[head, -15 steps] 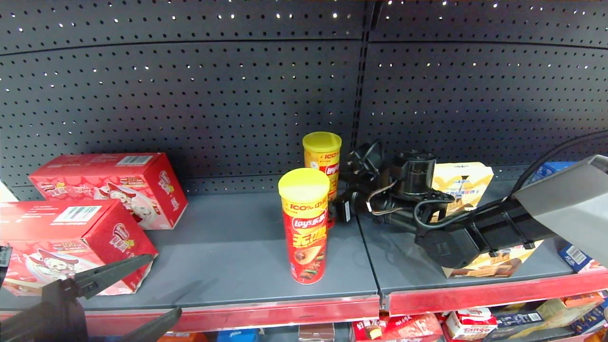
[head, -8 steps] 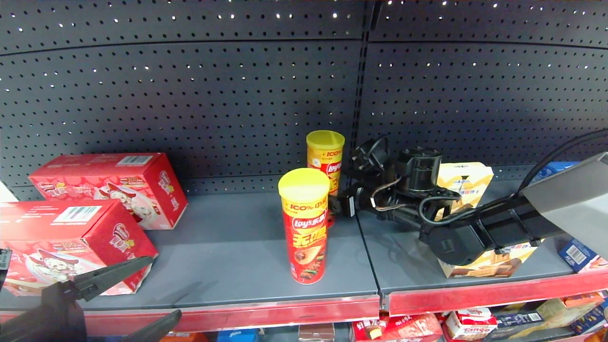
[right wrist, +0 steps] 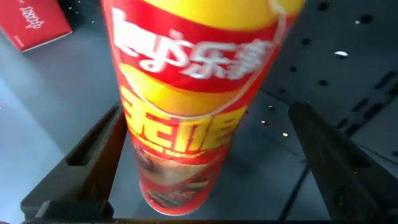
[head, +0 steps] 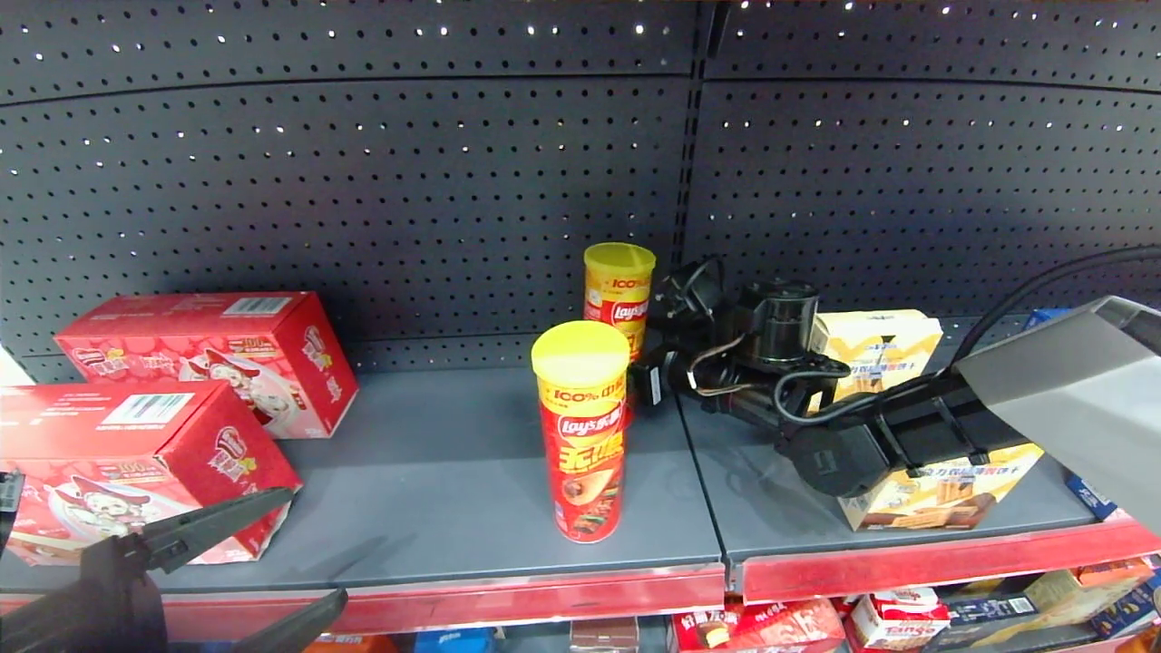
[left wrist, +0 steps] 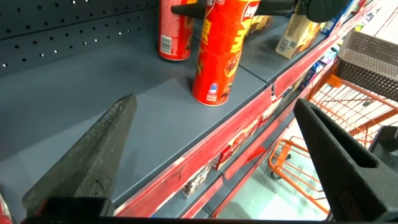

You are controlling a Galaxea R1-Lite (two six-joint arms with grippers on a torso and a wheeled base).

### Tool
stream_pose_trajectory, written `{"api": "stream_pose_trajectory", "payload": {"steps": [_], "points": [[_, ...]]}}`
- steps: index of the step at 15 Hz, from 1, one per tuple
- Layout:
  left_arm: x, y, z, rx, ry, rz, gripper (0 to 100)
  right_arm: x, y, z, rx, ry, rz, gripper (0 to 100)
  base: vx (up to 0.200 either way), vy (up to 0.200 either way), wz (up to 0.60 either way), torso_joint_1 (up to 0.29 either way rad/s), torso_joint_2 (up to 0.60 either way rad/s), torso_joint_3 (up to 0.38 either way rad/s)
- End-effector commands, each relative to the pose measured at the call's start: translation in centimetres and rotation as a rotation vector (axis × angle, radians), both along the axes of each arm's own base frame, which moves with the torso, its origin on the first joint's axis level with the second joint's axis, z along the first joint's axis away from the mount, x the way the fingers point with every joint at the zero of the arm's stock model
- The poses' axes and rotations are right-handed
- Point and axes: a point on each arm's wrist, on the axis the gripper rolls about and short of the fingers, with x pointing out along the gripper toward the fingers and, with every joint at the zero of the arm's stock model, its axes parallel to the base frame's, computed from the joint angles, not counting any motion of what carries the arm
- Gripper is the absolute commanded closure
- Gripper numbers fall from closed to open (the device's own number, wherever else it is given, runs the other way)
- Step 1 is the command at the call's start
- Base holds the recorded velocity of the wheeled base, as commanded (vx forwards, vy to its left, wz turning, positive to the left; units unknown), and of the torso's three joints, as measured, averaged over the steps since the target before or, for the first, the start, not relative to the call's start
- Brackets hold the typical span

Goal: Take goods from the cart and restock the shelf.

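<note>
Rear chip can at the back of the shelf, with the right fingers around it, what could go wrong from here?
The rear red and yellow cylindrical chip can stands between the open fingers of the right gripper, one finger close against it; backing out off-line could tip it. The matching front can stands just ahead, so a toppled rear can or a sideways arm sweep might knock it toward the red shelf edge.

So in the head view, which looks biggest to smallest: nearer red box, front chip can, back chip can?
Nearer red box, largest.
Front chip can, next.
Back chip can, smallest, but it stands farther back and partly hidden, so the cans may really match.
</note>
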Motion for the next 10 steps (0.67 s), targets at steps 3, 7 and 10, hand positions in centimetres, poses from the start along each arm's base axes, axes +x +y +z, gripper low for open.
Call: {"api": "stream_pose_trajectory", "payload": {"steps": [3, 7, 10], "points": [[-0.1, 0.0, -0.1, 0.000, 0.003, 0.000, 0, -0.9, 0.9, 0.2, 0.000, 0.001, 0.026, 0, 0.000, 0.000, 0.00, 0.000, 0.00, 0.000], [-0.2, 0.0, -0.2, 0.000, 0.003, 0.000, 0, -2.0, 0.9, 0.5, -0.002, 0.005, 0.035, 0, 0.000, 0.000, 0.00, 0.000, 0.00, 0.000], [-0.4, 0.0, -0.3, 0.000, 0.009, 0.000, 0, -3.3, -0.6, 0.6, -0.018, 0.028, 0.023, 0, 0.000, 0.000, 0.00, 0.000, 0.00, 0.000]]}}
